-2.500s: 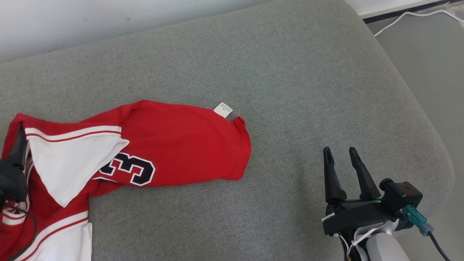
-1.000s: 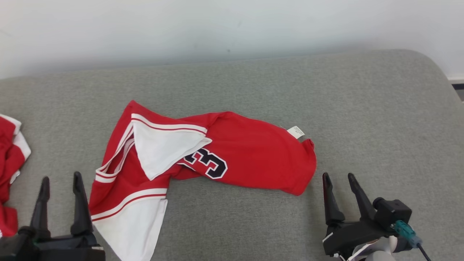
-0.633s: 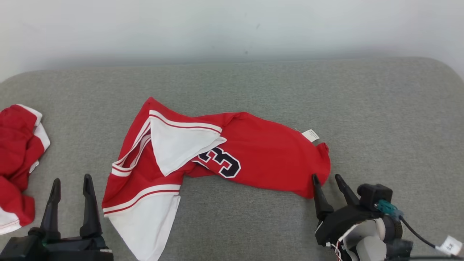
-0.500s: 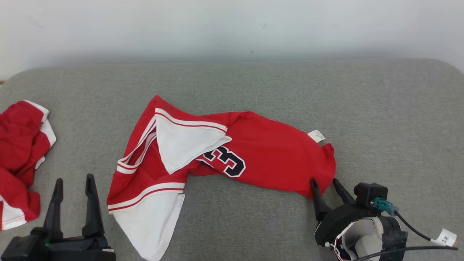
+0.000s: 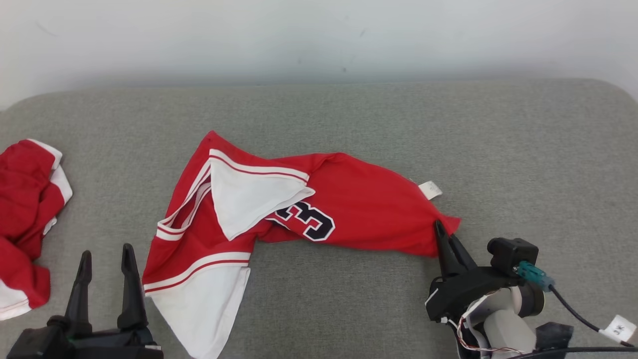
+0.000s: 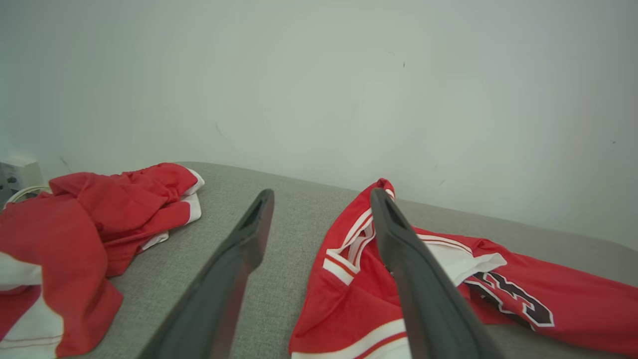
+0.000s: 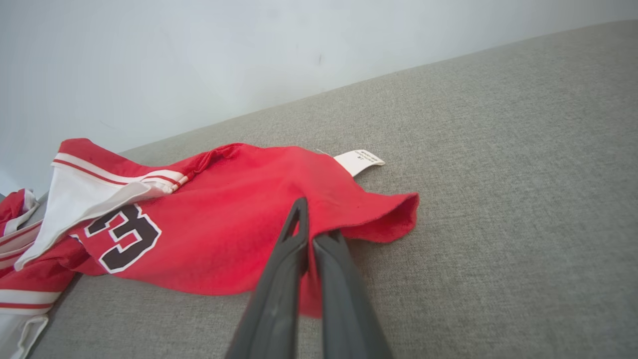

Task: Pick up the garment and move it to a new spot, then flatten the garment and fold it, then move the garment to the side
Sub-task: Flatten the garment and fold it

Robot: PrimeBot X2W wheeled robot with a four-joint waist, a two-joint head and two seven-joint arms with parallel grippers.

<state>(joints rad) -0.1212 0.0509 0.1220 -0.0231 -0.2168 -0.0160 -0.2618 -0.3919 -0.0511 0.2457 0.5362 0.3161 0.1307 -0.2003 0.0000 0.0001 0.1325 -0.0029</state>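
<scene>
Since the red basketball jersey [image 5: 369, 209] lies rumpled and unfolded, the step in hand is judged to be the first one: pick-up for relocation.

1. Support: a grey fabric cushion [image 5: 498, 149] against a pale wall carries everything.
2. Task item: the jersey lies across the centre of the cushion in the head view, running from 8 o'clock to 3 o'clock. A white side panel [image 5: 249, 199] is folded over the black numerals [image 5: 306, 219].
3. Non-task item: a smaller red garment [image 5: 25, 199] lies at 9 o'clock, well apart from the jersey.
4. Right tool [image 5: 445, 234]: closed, pinching the jersey's hem corner at 4 o'clock. The right wrist view confirms cloth between the fingers.
5. Left tool [image 5: 107, 251]: spread wide, empty, at 7 o'clock, just beside the jersey's near white edge.
6. White label [image 5: 430, 189]: just beyond the pinched corner, toward 12 o'clock.

Next move, as judged: raise the right tool so the jersey clears the cushion before carrying it. The single-corner hold is thin, so a slow lift is advised; the cloth may slip out or drag.
</scene>
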